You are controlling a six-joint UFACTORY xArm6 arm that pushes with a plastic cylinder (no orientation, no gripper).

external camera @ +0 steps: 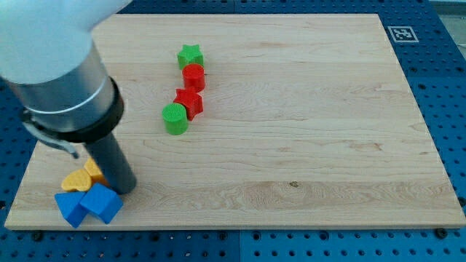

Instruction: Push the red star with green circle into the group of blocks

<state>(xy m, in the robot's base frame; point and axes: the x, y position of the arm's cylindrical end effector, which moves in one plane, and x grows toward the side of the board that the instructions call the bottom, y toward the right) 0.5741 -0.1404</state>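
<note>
Wooden board (291, 145): my tip (127, 191) meets, partly hides yellow blocks (79, 178) by blue blocks (89, 204); no hand visible.

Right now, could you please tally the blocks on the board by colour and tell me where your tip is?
Green: 2, star and circle
Red: 2, circle and star
Yellow: 2, one and another
Blue: 2, one and another
Total: 8
My tip is beside the yellow and blue blocks, at the view's bottom left.
</note>
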